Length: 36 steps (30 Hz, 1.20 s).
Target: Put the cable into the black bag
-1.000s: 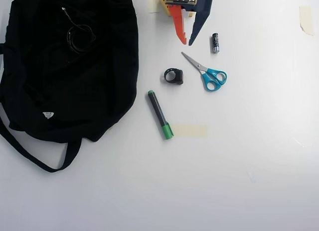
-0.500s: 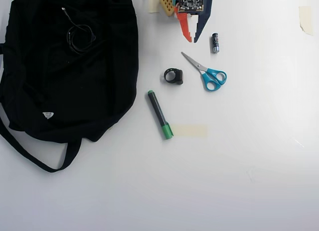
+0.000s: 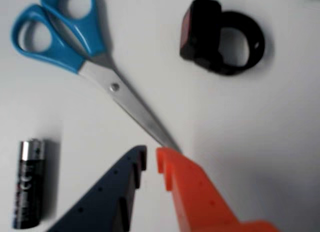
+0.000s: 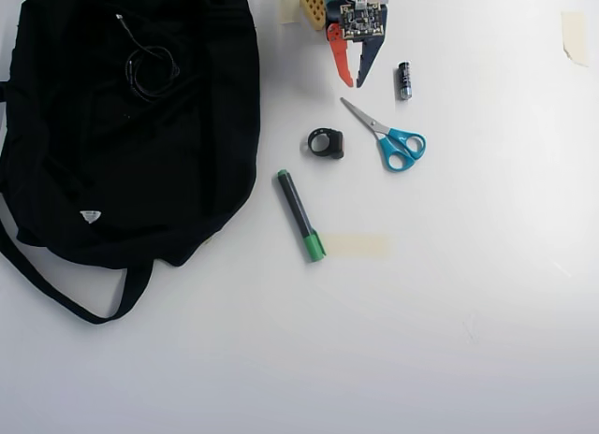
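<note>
cable (image 4: pixel 148 67) faint against black bag (image 4: pixel 201 125)

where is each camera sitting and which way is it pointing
Wrist view: rides on the arm, looking down past the gripper, its blue and orange fingers nearly closed, at the scissors, battery and black ring.
Overhead view: fixed above, looking straight down at the table; the gripper enters from the top edge, the black bag lies left with the cable on it.
Both show scissors, battery and ring.
</note>
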Each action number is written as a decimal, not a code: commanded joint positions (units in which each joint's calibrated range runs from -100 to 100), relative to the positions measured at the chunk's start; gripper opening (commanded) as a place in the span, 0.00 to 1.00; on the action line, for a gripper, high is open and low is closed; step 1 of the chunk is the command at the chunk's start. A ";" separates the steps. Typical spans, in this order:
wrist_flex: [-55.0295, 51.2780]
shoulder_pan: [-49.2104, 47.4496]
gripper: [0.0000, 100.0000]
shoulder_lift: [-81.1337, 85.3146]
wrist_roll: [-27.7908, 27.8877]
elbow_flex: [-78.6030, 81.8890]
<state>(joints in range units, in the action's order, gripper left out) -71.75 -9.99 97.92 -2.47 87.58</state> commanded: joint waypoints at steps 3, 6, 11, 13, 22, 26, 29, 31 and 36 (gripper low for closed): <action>-0.09 -0.33 0.02 1.41 0.21 6.67; -0.09 -0.33 0.02 1.49 0.21 9.10; -0.09 -0.33 0.02 1.49 0.21 11.61; -0.09 -0.33 0.02 1.49 0.21 11.61; -0.17 -0.25 0.02 1.49 0.21 11.70; -0.17 0.12 0.02 1.49 0.21 11.70; -0.17 0.19 0.02 1.41 0.21 11.70; -0.17 0.19 0.02 1.33 0.21 11.70; -0.17 0.19 0.02 1.33 0.26 11.70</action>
<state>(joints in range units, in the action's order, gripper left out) -70.89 -9.99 98.75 -2.22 97.64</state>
